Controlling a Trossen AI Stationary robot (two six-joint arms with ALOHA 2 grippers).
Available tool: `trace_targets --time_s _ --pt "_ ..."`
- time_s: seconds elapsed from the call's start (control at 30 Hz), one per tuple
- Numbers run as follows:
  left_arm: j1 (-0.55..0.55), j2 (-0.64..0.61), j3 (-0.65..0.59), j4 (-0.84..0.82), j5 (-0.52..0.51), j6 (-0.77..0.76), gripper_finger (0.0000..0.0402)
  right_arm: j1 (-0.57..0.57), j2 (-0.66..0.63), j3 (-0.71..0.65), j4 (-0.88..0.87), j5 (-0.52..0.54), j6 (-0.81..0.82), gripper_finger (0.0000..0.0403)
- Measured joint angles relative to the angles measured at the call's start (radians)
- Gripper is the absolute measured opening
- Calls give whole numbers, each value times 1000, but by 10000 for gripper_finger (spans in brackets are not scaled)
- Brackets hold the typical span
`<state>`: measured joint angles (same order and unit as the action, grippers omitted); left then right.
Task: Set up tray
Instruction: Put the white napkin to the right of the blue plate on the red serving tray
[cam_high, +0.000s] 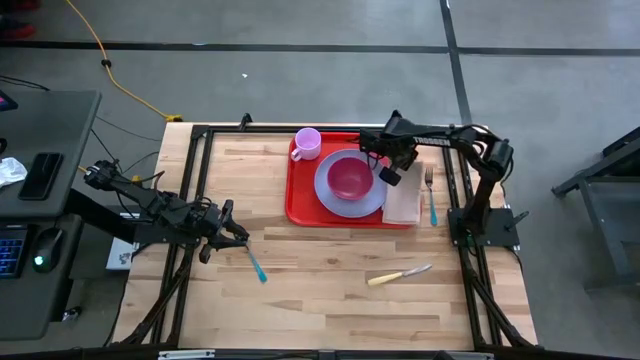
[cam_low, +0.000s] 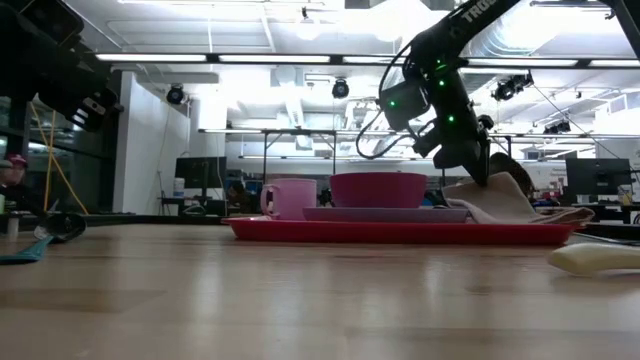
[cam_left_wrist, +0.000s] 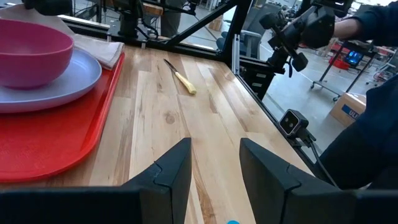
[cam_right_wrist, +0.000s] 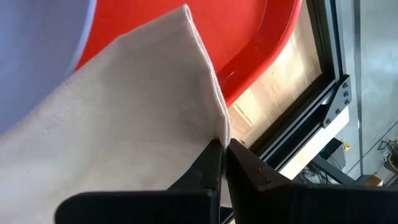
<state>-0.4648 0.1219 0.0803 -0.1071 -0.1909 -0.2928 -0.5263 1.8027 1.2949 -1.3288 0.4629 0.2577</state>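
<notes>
High view: right tool (cam_high: 391, 175) pinching napkin (cam_high: 403, 203) (over tray (cam_high: 300, 205)); left tool (cam_high: 228, 230) parted.

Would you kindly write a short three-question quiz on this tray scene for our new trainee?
1. True or false: the pink bowl sits on the lavender plate.
2. What is the right gripper pinching? A) fork B) napkin C) mug
3. Name the yellow-handled thing lying on the table off the red tray.

Key: 1 true; 2 B, the tan napkin; 3 the knife.
</notes>
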Motion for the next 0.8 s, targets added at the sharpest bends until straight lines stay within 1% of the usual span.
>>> trace_targets --time_s 0.2,0.4,0.8 --pt "0 0 0 0 0 0 166 -28 0 0 10 -3 -57 0" --pt "0 0 0 0 0 0 166 -45 0 0 62 -55 -107 0" --pt "0 0 0 0 0 0 166 -69 22 -14 103 -59 -158 0"
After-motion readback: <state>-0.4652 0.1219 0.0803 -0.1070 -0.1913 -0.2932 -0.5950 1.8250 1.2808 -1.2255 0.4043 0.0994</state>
